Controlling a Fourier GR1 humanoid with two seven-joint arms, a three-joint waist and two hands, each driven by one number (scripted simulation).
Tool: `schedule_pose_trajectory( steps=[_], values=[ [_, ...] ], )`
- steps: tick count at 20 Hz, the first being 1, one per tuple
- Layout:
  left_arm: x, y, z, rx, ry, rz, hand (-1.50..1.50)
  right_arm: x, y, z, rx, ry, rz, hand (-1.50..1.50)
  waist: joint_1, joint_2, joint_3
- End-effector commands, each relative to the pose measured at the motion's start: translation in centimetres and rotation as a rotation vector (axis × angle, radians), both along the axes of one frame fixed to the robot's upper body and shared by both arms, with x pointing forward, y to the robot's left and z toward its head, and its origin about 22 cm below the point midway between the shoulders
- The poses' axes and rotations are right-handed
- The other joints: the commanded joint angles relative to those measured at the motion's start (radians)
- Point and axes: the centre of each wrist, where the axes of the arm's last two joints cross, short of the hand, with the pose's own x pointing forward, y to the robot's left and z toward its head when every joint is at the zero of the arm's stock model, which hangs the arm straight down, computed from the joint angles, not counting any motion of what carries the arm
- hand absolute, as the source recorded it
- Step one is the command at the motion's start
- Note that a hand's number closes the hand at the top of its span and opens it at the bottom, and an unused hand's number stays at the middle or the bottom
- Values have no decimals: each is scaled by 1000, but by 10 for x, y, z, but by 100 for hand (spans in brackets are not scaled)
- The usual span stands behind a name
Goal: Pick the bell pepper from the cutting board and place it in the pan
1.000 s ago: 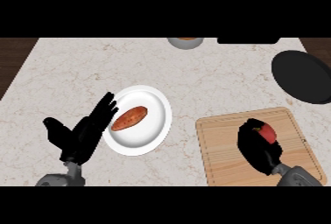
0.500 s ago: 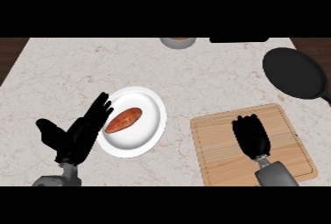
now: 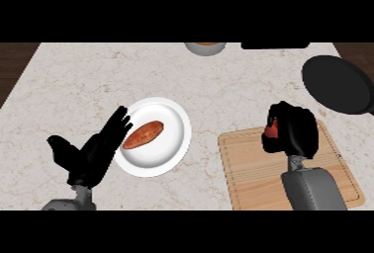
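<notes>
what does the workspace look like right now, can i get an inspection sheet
surface: pale speckled stone counter, dark edges at left and right
job's things: red bell pepper mostly hidden in the right hand above the cutting board; black pan at the right edge
clutter: white plate holding an orange-brown food item; bowl and dark object at the far edge
hands: right hand curled round the pepper; left hand open, resting beside the plate
cables: nothing seen
surroundings: nothing seen

Pale speckled marble counter (image 3: 219, 84), dark wood floor (image 3: 15, 64) at corners
</notes>
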Motion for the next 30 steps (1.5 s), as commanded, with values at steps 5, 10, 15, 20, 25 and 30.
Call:
schedule_pose_trajectory(
  steps=[5,10,15,20,25,30],
  values=[
    [10,6,6,24,4,-9,0,-1,-24,48,426,-256,-30,150,4,2,3],
    [7,3,-4,-7,-5,-20,0,25,-75,33,539,-266,-114,150,21,7,2],
    [13,9,4,9,-5,-34,0,56,-108,18,427,-269,-152,150,28,6,2],
    [11,1,11,-4,-8,-42,0,68,-159,5,323,-296,-192,150,41,11,3],
    [15,-13,-8,11,-6,-52,0,74,-194,8,272,-405,-313,150,49,21,4],
    [3,-16,3,8,-22,-68,0,64,-221,-1,279,-528,-404,150,76,29,8]
  ],
)
